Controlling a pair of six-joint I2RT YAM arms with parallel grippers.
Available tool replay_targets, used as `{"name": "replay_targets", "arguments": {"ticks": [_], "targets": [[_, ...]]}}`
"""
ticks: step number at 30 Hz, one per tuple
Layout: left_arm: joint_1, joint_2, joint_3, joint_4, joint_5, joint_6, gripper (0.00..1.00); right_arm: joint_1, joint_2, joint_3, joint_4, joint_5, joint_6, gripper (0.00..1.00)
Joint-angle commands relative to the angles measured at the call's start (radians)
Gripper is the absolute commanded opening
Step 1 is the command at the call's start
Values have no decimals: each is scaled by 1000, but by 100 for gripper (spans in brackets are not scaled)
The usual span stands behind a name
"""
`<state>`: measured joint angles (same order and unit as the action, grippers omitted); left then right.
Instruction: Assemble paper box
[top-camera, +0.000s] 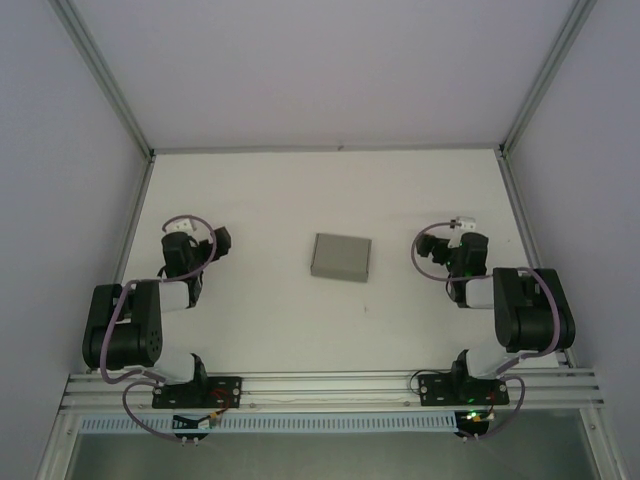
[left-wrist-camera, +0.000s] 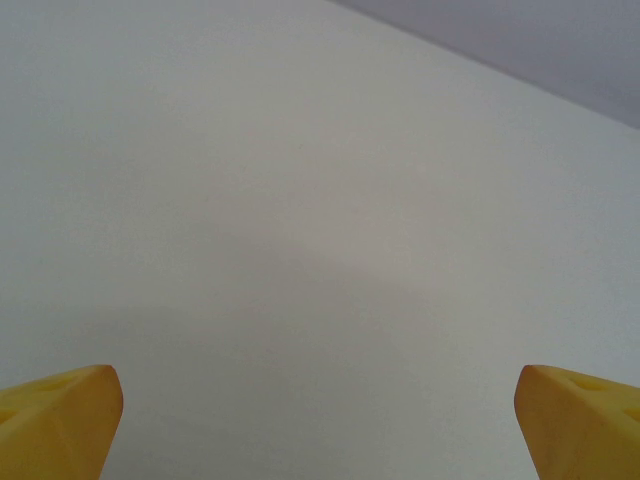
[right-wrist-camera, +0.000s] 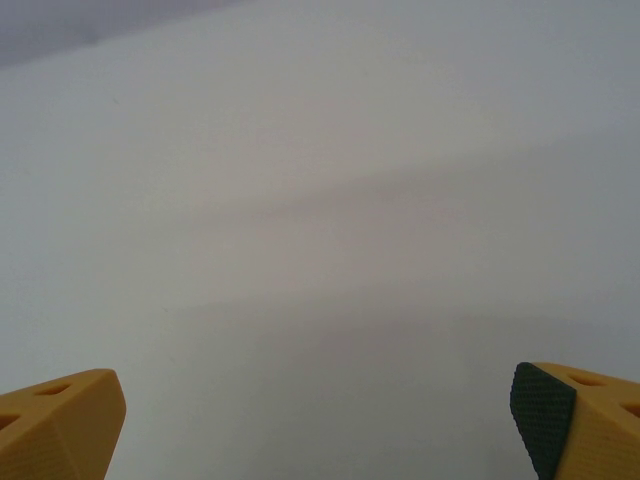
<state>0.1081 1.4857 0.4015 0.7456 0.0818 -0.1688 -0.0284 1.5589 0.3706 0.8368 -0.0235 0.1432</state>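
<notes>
Two grippers, both spread wide & holding nothing: left gripper (left-wrist-camera: 318, 402) has its yellow fingertips (left-wrist-camera: 60, 420) at opposite frame corners, over the white table (top-camera: 250, 200); right gripper (right-wrist-camera: 318, 402) same. The grey paper box (top-camera: 341, 258), a closed flat rect., lies mid-table btwn the arms, well apart from both.

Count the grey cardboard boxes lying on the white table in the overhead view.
1. The paper box lies flat near the middle of the table, with bare surface all around it. Nothing on the open tabletop could hide another.
</notes>
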Motion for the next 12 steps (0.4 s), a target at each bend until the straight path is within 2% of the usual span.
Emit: {"name": "replay_targets", "arguments": {"ticks": [1, 12], "targets": [[7, -7, -36, 116, 54, 32, 100, 6, -4, 19, 90, -49, 19, 100], [-19, -2, -6, 65, 23, 56, 100, 6, -6, 25, 74, -87, 1, 100]]}}
